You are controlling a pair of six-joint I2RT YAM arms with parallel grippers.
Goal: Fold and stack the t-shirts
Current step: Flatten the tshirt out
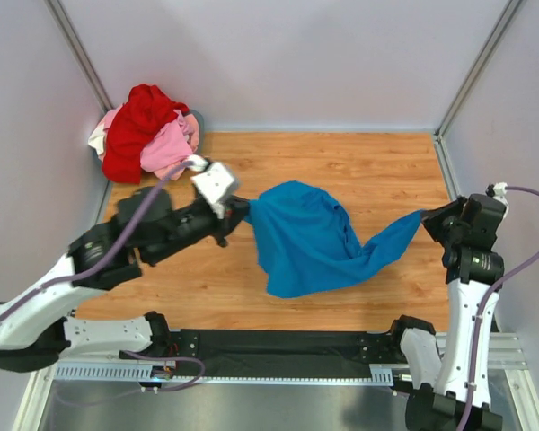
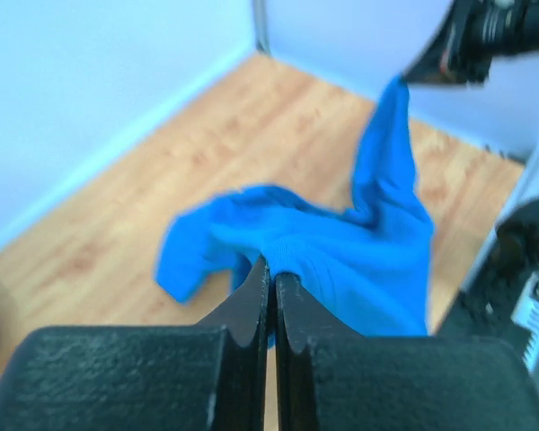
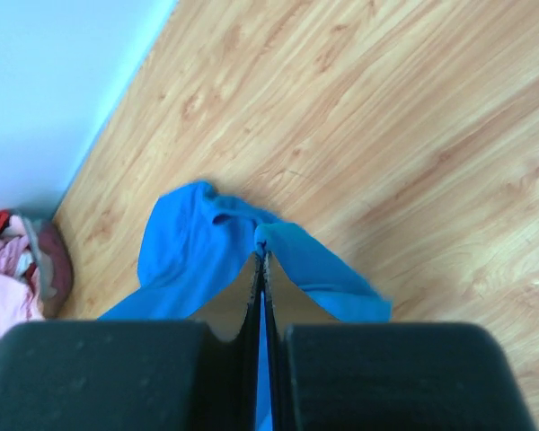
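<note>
Holding the blue t-shirt (image 1: 305, 238): both my grippers have it. It stretches between them, and its wide middle sags down to the wooden table (image 1: 368, 171).
Left gripper (image 2: 271, 274): my fingers are pressed together on a fold of the blue cloth. The left wrist view shows this pinch clearly; from above, the cloth edge hides my fingertips.
Right gripper (image 3: 260, 256): my fingers are closed tight on a narrow end of the shirt, lifted above the table near the right wall. Only the right wrist view shows the cloth coming out between them.
Top view only: the whole shape of the shirt, wide toward my left side and thin toward my right.
Left wrist view only: the shirt rises as a twisted strip up to my right gripper.
Pile in far left corner: the red t-shirt (image 1: 139, 126) is on top, the light pink t-shirt (image 1: 168, 148) is beside it, and a whitish piece (image 1: 97, 139) is at the edge. All are crumpled and well apart from the blue one.
Right wrist view: the same pile shows only at the left border, blurred.
</note>
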